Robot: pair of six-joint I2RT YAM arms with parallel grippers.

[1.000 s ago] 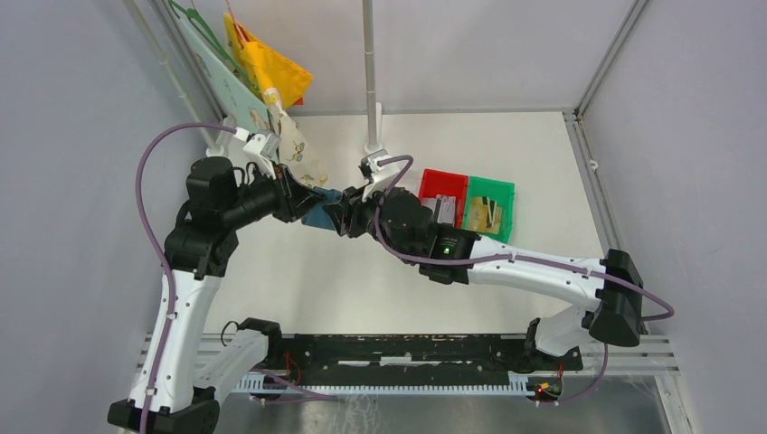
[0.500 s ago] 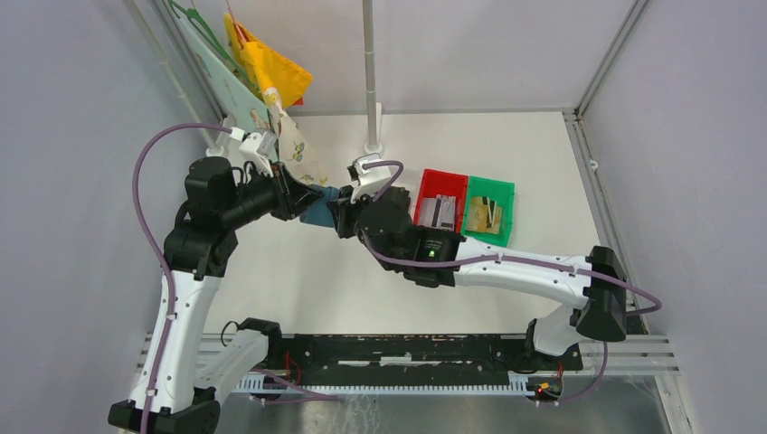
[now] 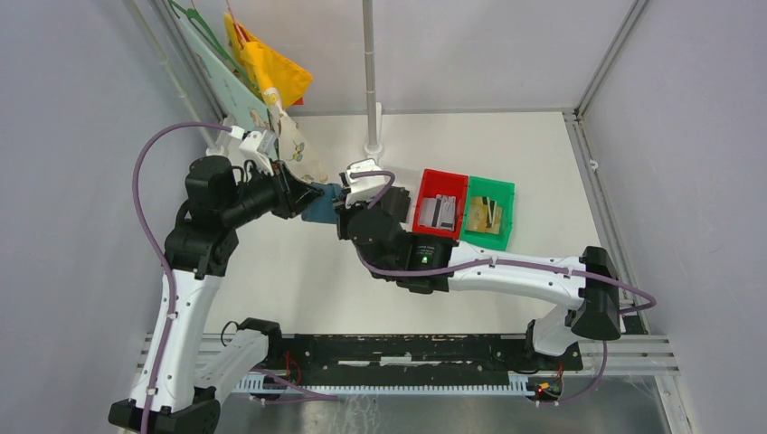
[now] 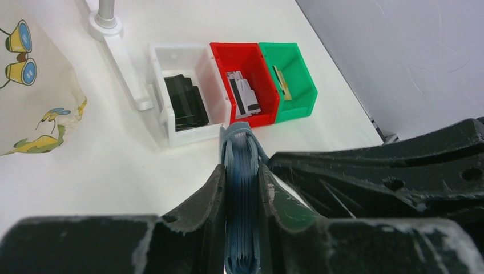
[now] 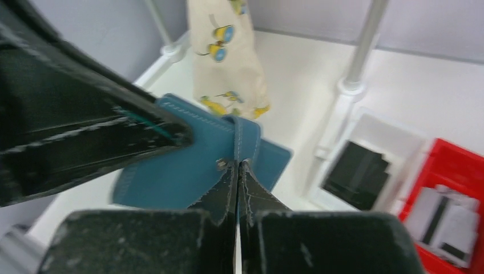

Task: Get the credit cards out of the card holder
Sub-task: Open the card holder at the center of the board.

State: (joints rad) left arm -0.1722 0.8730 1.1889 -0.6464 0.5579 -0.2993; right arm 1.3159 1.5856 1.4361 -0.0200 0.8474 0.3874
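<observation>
The teal-blue card holder (image 3: 318, 206) hangs above the table at the middle left, folded shut. My left gripper (image 3: 303, 194) is shut on it; in the left wrist view its edge (image 4: 242, 188) stands upright between my left gripper's (image 4: 241, 171) jaws. My right gripper (image 3: 342, 206) meets it from the right. In the right wrist view my right gripper (image 5: 237, 164) is shut on the snap tab of the card holder (image 5: 194, 160). Grey credit cards (image 3: 436, 212) with dark stripes lie in the red bin (image 3: 449, 177). Whatever is inside the holder is hidden.
A green bin (image 3: 496, 188) holding gold-toned cards (image 3: 487, 215) stands right of the red one. A white bin (image 4: 171, 54) with a flat black item (image 4: 185, 103) stands left of it. A metal pole (image 3: 370, 72) stands at the back middle, and a printed cloth bag (image 3: 303, 158) and yellow fabric (image 3: 271, 68) hang at the back left.
My right arm has turned a little at the card holder, and its gripper went from open to shut on the snap tab. The left gripper has kept still with the holder in it.
</observation>
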